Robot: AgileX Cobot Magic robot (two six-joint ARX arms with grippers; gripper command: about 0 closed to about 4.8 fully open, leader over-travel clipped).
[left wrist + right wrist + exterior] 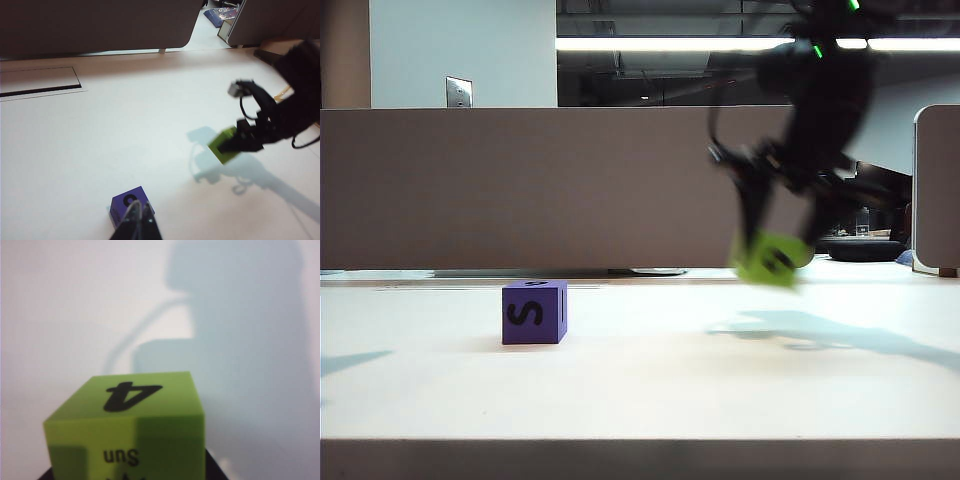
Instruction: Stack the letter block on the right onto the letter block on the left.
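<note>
- Carrying the green block (770,258) clear of the bench (640,380): the right gripper (772,250) is gripping it between its fingers, tilted, off to the right side and well apart from the target.
- The block's faces are showing a black "4" (131,394) and the printed word "Sun" in the right wrist view; its shadow is falling on the bench surface below, so it is hanging in the air, not resting.
- The purple block (534,312), marked "S", is sitting flat on the bench at left, upright, nothing on top yet.
- The left gripper (136,227) is hovering high up, well clear of the purple block; in its own wrist view only the finger tips are showing, so I cannot tell whether they are open or closed. It is holding nothing visible.
- Judgement: transport step, stacking not yet done.
- Risks: the green block is riding tilted, so a release at that angle could land it on an edge and tip it off; a low approach could shove the purple block.
</note>
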